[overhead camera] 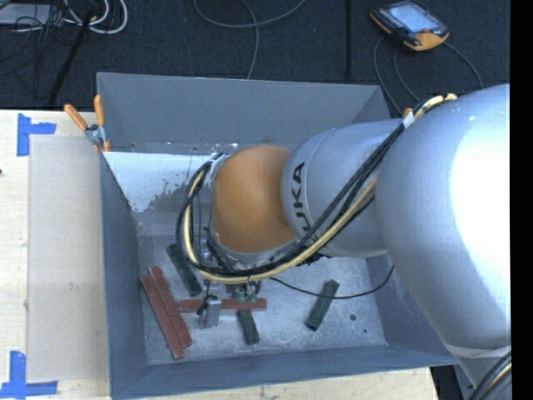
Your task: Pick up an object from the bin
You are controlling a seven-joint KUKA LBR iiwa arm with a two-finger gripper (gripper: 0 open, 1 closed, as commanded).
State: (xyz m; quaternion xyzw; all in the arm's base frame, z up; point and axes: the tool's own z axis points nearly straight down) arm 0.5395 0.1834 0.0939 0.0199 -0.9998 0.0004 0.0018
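Rust-brown flat strip (255, 304) as likely target: lying crosswise on the bin (250, 365) floor, near the front wall, left of mid-width, directly under the hand (218, 300). Thin, low, straight-edged. Looks like painted wood or plastic, can't confirm. Middle part hidden by the hand, both ends sticking out left and right.

Hand opening: cannot tell, masked from above by the orange wrist cover (246, 198) and cabling. Nothing visibly lifted off the floor yet.

Risks, judged from the layout:
- Crowded spot. Dark green block (248, 327) just on the strip's front side, touching or nearly so. Second dark green block (183, 269) behind it, toward the left wall. Could catch two pieces at once on closing, or jam against one.
- Flat on the floor, so little edge to bite. Likely to skid or pivot out if taken off-centre or along the long axis.
- Long piece: would probably tip and swing on lift if gripped away from the middle, and might snag the pair of longer rust-brown strips (165, 311) lying diagonally toward the front-left corner.
- Wrist cabling hanging low near the floor, possibly dragging loose pieces on the way up.

Third green block (321, 304) well apart toward the right wall, no concern.
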